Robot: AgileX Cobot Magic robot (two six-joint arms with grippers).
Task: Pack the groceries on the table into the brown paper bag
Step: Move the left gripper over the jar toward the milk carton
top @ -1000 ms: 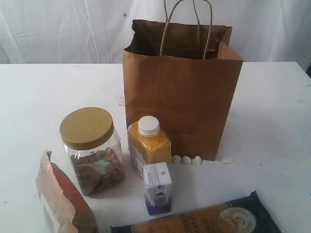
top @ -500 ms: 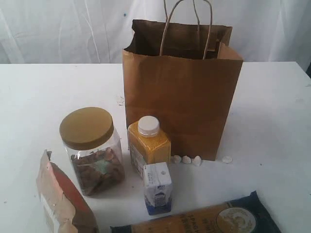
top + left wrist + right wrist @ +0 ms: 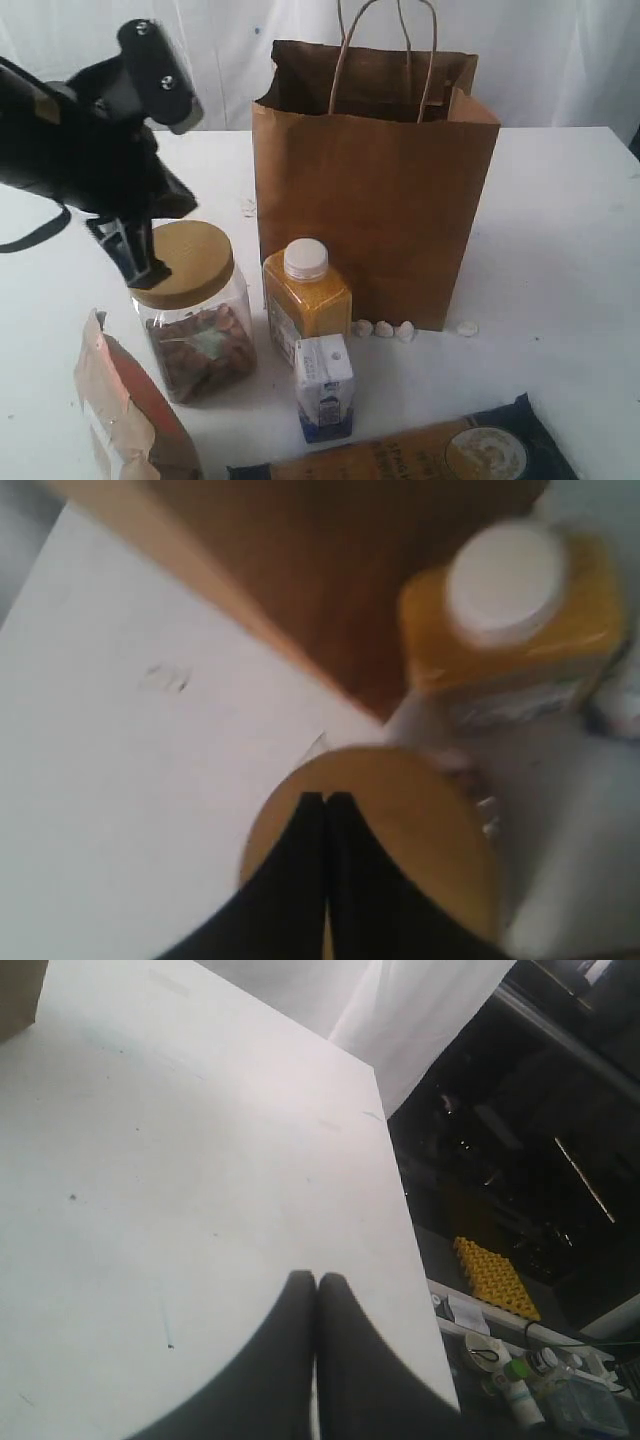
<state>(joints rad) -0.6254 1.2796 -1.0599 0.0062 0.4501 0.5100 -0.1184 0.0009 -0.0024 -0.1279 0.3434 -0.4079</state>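
The black left gripper [image 3: 150, 270] hangs over a tan-lidded clear jar [image 3: 195, 330], with a yellow white-capped bottle [image 3: 305, 298], white-and-blue carton [image 3: 324, 388] and plain brown paper bag [image 3: 375, 215] beside it.

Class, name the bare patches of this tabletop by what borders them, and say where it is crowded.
Bare: the table right of the brown paper bag, out to its right edge; also left of the bag, behind the clear jar, though the left gripper hangs over that jar. Crowded: the front, with jar, yellow bottle, carton, pouch and packet.
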